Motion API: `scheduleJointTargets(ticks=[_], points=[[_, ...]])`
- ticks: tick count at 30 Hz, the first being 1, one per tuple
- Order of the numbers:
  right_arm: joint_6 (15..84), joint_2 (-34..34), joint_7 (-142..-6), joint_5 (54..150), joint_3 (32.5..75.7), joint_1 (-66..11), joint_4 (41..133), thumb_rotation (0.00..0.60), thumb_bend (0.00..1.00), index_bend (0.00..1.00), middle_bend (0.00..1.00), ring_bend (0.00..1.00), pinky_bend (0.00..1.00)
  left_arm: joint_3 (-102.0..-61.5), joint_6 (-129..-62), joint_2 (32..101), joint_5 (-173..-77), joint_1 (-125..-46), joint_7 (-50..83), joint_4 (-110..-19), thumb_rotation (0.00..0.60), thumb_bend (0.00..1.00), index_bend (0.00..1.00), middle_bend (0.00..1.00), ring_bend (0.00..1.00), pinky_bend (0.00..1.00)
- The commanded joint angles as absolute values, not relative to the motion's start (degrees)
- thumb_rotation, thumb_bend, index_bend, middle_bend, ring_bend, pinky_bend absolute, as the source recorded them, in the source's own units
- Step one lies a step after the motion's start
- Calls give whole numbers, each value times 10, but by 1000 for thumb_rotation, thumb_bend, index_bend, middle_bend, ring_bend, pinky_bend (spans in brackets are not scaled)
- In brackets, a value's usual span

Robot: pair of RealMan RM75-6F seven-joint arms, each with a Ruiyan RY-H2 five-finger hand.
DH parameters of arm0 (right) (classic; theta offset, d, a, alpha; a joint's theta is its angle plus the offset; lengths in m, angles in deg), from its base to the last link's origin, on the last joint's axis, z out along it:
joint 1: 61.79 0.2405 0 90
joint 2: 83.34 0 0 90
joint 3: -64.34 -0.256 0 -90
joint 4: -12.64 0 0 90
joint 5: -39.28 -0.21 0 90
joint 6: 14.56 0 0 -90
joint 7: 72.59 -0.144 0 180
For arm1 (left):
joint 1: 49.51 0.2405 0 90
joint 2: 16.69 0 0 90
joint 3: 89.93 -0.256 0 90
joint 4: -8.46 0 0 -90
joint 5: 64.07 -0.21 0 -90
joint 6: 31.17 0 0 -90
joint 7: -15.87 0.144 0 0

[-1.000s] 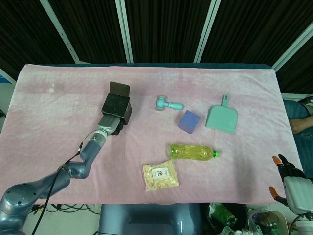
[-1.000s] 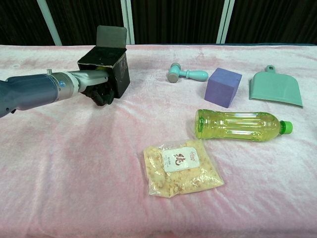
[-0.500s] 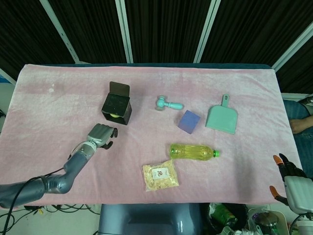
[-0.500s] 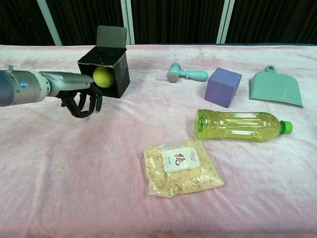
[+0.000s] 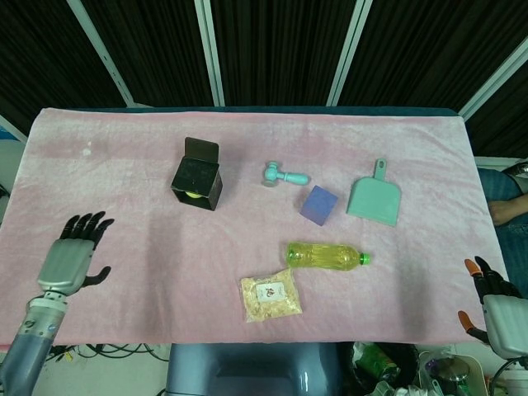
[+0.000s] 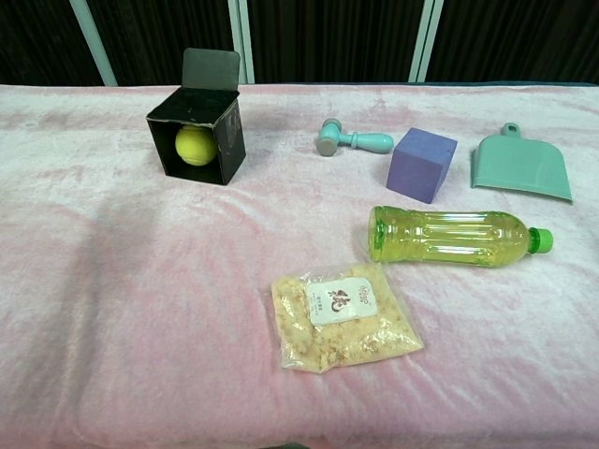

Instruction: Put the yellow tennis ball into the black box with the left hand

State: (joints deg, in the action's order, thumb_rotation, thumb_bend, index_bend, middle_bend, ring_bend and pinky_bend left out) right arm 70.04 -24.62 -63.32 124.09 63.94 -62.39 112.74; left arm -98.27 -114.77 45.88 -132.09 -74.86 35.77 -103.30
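The left hand (image 5: 73, 254) has its dark fingers (image 5: 86, 223) spread apart and holds nothing, hovering well to the left of and nearer the robot than the black box (image 6: 197, 133). The right hand (image 5: 495, 304) shows only partly at the lower right edge; its fingers are spread open. The yellow tennis ball (image 6: 196, 145) sits inside the black box, whose flap stands open. Right of the box lie a teal toy hammer (image 6: 350, 138), a purple cube (image 6: 422, 165), a teal dustpan (image 6: 520, 164), a bottle of yellow liquid (image 6: 457, 235) and a snack bag (image 6: 343, 315), all on the pink cloth (image 6: 140, 309).
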Motion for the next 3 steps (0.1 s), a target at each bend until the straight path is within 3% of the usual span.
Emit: scheduleJointTargets(ticks=[1, 3], points=[[701, -246, -633, 1241, 640, -624, 1128, 600, 216, 24, 42, 150, 245, -1036, -1271, 420, -1433, -629, 237, -979, 600, 255, 106, 25, 0, 0], [702, -246, -632, 1242, 640, -625, 1128, 600, 216, 24, 42, 150, 245, -1033, -1285, 424, -1445, -614, 213, -962, 600, 254, 106, 21, 0, 0]])
